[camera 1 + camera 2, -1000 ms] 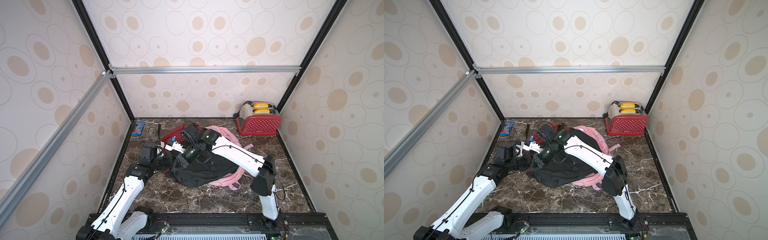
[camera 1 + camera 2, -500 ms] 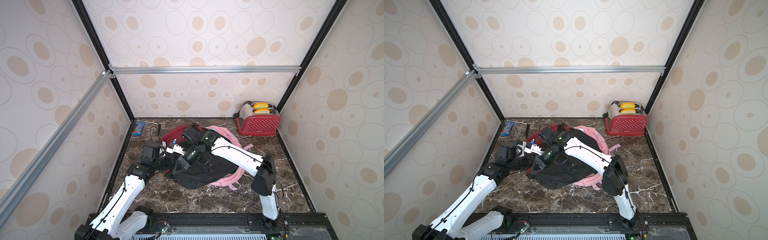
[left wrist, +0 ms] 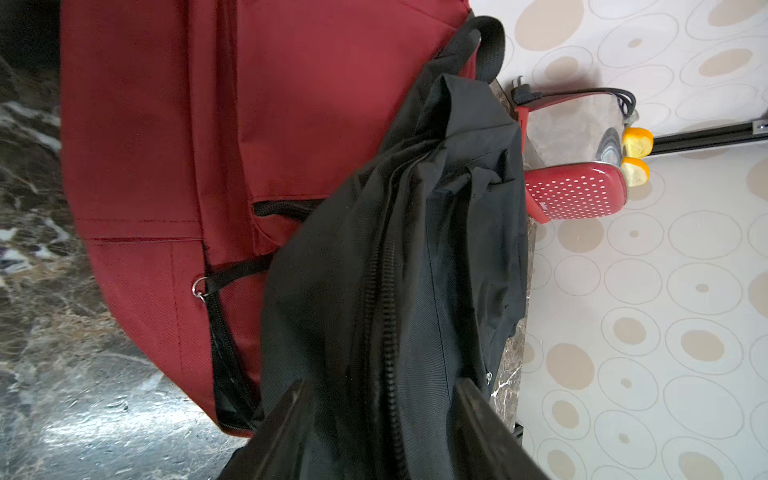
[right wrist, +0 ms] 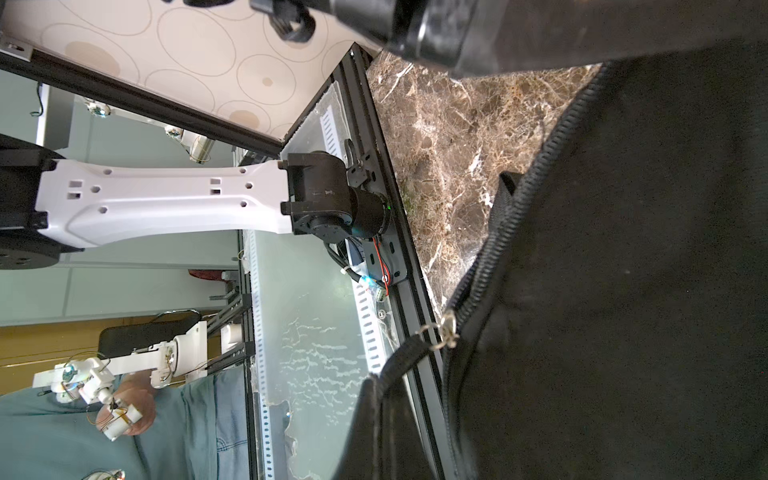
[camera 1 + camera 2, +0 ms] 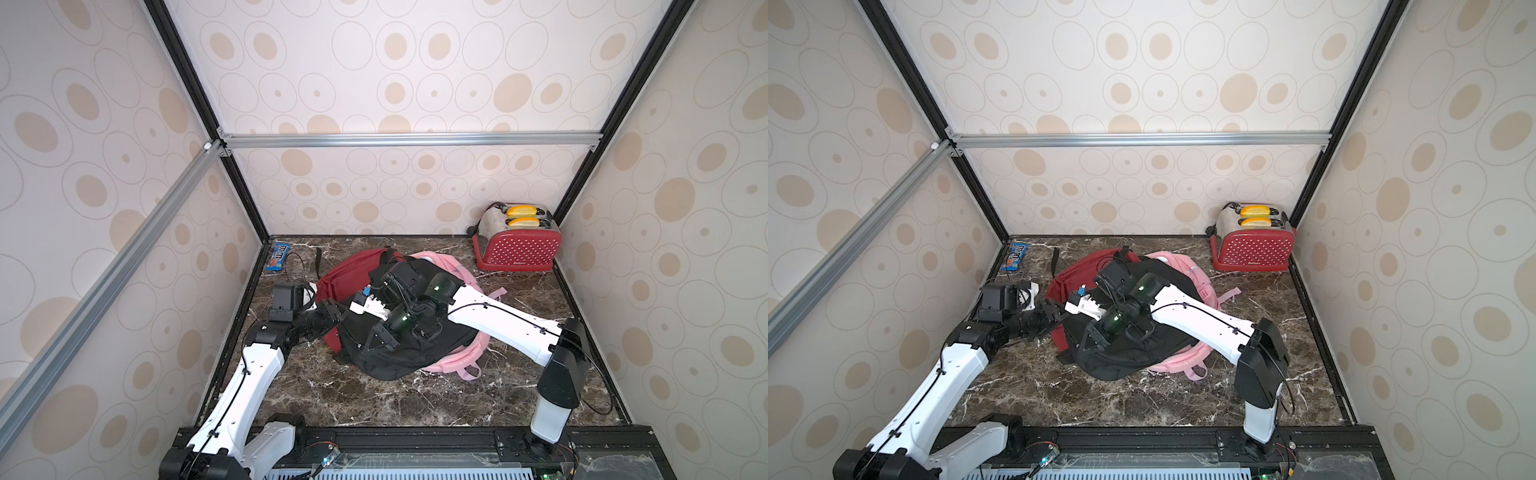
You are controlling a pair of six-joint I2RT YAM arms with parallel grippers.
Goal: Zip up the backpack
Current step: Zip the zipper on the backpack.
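The black backpack (image 5: pixel 399 357) (image 5: pixel 1121 361) lies mid-table over a red backpack (image 5: pixel 353 270) and a pink one (image 5: pixel 457 357). My left gripper (image 5: pixel 336 311) (image 3: pixel 378 399) is at its left edge, open, with the black fabric and zipper line (image 3: pixel 386 332) running between the spread fingers (image 3: pixel 286 415). My right gripper (image 5: pixel 376 338) (image 4: pixel 382 399) hangs over the bag's front left part, shut on the black zipper pull strap (image 4: pixel 399 357). The strap leads to the metal slider (image 4: pixel 446 328) on the zipper teeth (image 4: pixel 519 208).
A red dotted toaster (image 5: pixel 517 245) (image 5: pixel 1252 245) with yellow slices stands at the back right corner. A blue candy packet (image 5: pixel 277 257) lies at the back left by the wall. Pink straps (image 5: pixel 469 372) trail toward the front. Marble table (image 5: pixel 374 399) shows in front.
The left gripper's jaws have opened off the black fabric they pinched. The right gripper stays shut on the pull and has shifted slightly toward the front.
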